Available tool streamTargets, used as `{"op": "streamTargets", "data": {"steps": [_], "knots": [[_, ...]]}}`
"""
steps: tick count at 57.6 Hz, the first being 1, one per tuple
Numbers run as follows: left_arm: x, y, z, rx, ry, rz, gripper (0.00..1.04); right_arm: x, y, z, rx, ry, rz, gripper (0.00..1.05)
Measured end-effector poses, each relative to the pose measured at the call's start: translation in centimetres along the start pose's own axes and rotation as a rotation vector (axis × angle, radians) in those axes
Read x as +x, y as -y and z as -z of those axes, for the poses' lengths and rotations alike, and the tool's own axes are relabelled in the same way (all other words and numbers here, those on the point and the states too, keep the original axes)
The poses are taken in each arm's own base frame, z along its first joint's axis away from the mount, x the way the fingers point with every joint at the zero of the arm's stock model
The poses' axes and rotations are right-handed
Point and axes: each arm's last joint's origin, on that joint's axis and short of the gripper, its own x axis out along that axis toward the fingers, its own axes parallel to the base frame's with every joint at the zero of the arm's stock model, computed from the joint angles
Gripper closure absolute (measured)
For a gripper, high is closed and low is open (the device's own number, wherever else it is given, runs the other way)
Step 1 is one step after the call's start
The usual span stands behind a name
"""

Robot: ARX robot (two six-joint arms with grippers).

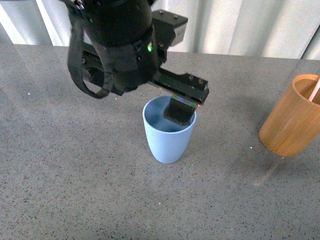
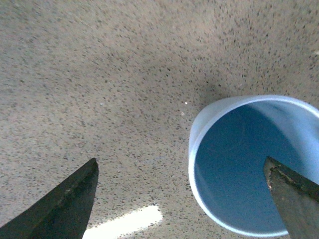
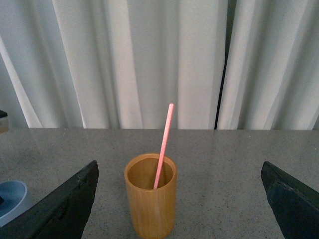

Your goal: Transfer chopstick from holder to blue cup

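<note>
The blue cup (image 1: 169, 134) stands upright mid-table, and its inside shows only blue in the left wrist view (image 2: 239, 164). My left gripper (image 2: 180, 164) is open just above it, with one finger (image 1: 179, 111) over the cup's mouth and the other outside its rim. The orange-brown holder (image 1: 291, 119) stands at the right edge and holds one pink chopstick (image 1: 315, 90). In the right wrist view, my right gripper (image 3: 179, 167) is open and level with the holder (image 3: 150, 199) but well short of it. The chopstick (image 3: 164, 144) leans on the holder's rim.
The grey speckled table (image 1: 75, 165) runs back to white curtains (image 3: 149, 59). My left arm (image 1: 120, 45) fills the upper middle of the front view. The blue cup's rim (image 3: 10, 194) shows at the edge of the right wrist view.
</note>
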Motion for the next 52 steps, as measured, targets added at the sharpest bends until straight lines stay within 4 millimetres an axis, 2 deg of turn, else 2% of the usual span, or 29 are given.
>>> {"op": "streamTargets", "data": {"steps": [3,9,16,21,26,31,35,39,45,52], "knots": [[-0.9,-0.5,-0.1,-0.013,0.021,-0.004,0.07,0.0,0.0,0.0,0.000,0.000,0.000,0.10],[-3.9,-2.4,0.1,-0.078,0.118,-0.008,0.07,0.0,0.0,0.0,0.000,0.000,0.000,0.10],[-8.4,-5.0,1.9,-0.232,0.433,-0.131,0.07,0.0,0.0,0.0,0.000,0.000,0.000,0.10],[-10.5,-5.6,2.4,-0.279,0.539,-0.154,0.07,0.0,0.0,0.0,0.000,0.000,0.000,0.10],[-11.3,-5.8,2.4,-0.294,0.568,-0.153,0.07,0.0,0.0,0.0,0.000,0.000,-0.001,0.10],[-10.7,-5.7,2.6,-0.294,0.556,-0.162,0.07,0.0,0.0,0.0,0.000,0.000,-0.001,0.10],[-9.3,-5.9,3.7,-0.313,0.721,-0.280,0.19,0.0,0.0,0.0,0.000,0.000,0.000,0.10],[-8.9,-6.2,5.6,-0.329,0.865,-0.299,0.30,0.0,0.0,0.0,0.000,0.000,0.000,0.10],[-9.8,-7.2,8.8,-0.357,1.030,-0.326,0.48,0.0,0.0,0.0,0.000,0.000,0.001,0.10],[-10.6,-8.1,11.7,-0.371,1.077,-0.348,0.67,0.0,0.0,0.0,0.000,0.000,-0.001,0.10]]}}
